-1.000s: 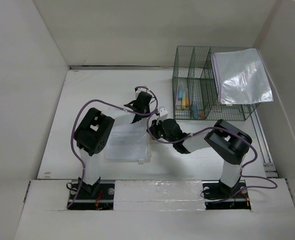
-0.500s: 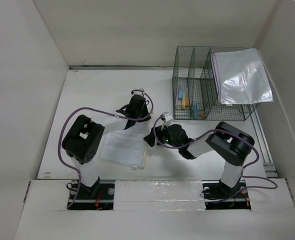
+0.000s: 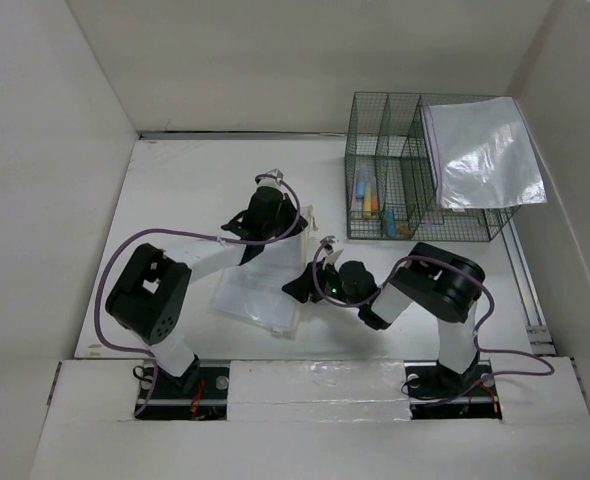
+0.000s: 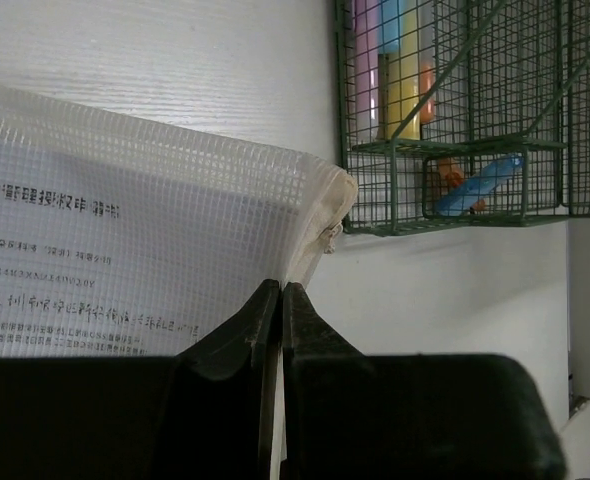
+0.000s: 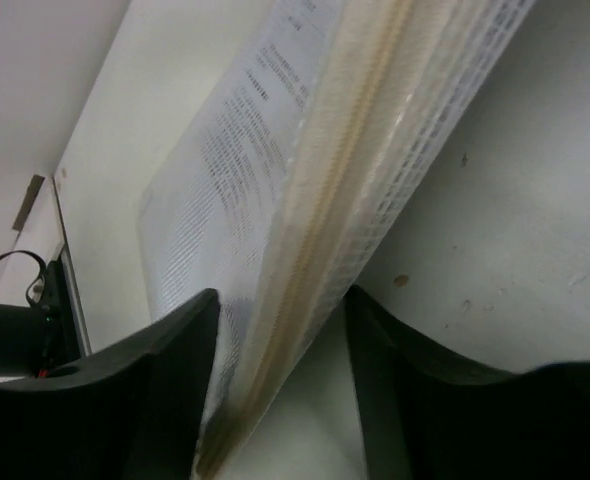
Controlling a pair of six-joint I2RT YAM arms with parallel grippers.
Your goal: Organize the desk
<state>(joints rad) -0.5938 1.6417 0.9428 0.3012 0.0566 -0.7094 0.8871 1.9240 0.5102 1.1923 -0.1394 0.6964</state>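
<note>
At centre of the top view, the mesh pouch (image 3: 258,296) runs lower left to upper right. Its zipper corner is pinched by the left gripper (image 4: 280,290); the right gripper (image 5: 280,295) straddles its edge, jaws apart.

Desk (image 3: 175,190): white, flat and matte, was walled by white panels. On it were one clear mesh pouch (image 3: 255,295) holding a printed sheet, near the middle, and one green wire rack (image 3: 445,225), far right.

Flat white matte walled desk (image 3: 175,190)
</note>
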